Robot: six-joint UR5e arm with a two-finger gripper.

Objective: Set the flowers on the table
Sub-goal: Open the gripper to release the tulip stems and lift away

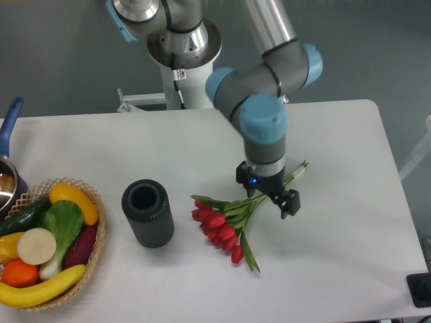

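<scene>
The flowers (222,225) lie on the table (337,148), red heads toward the dark ribbed vase (147,212), stems running up and right beneath the gripper (269,194). The gripper hangs right over the stems, its jaws apart on either side of them. The vase stands upright, between the flowers and a wicker basket (94,249) of fruit and vegetables at the left edge

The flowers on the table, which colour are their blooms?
Red blooms, seen in the fixed camera view.

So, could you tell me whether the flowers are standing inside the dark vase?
No, the flowers lie on the table beside the empty vase.
</scene>
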